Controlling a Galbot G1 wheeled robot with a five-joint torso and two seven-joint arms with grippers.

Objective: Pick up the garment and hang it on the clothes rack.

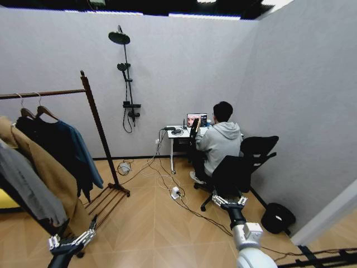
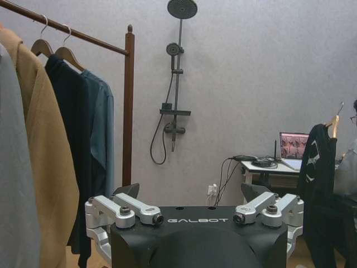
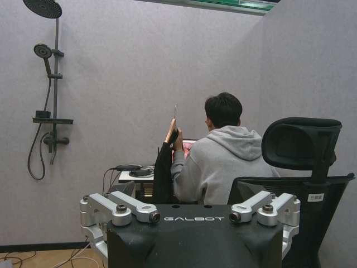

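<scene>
The clothes rack (image 1: 100,137) stands at the left of the room, its dark wooden post rising from a slatted low shelf on the floor and its horizontal bar running off to the left. Hanging from that bar on a wooden hanger is a teal-blue shirt-like piece nearest the post, with a dark coat (image 1: 47,145) pressed against it, then a tan coat (image 1: 50,178) and a grey garment (image 1: 25,190) further along. In the left wrist view the same order shows: the teal garment (image 2: 100,128) beside the post of the rack (image 2: 129,106), with the tan coat (image 2: 42,151) beyond it. The left pincer (image 1: 71,242) sits low at the bottom edge of the head view, just in front of the hanging coats, its fingers (image 2: 124,192) spread apart and holding nothing. The right pincer (image 1: 229,200) is held out low on the right, pointing toward an office chair (image 1: 245,164), its fingers (image 3: 124,188) likewise apart and empty. A person in a grey hoodie sits at a small white bench (image 1: 177,135) by the back wall, and a shower fitting (image 1: 127,84) is mounted on that wall.
</scene>
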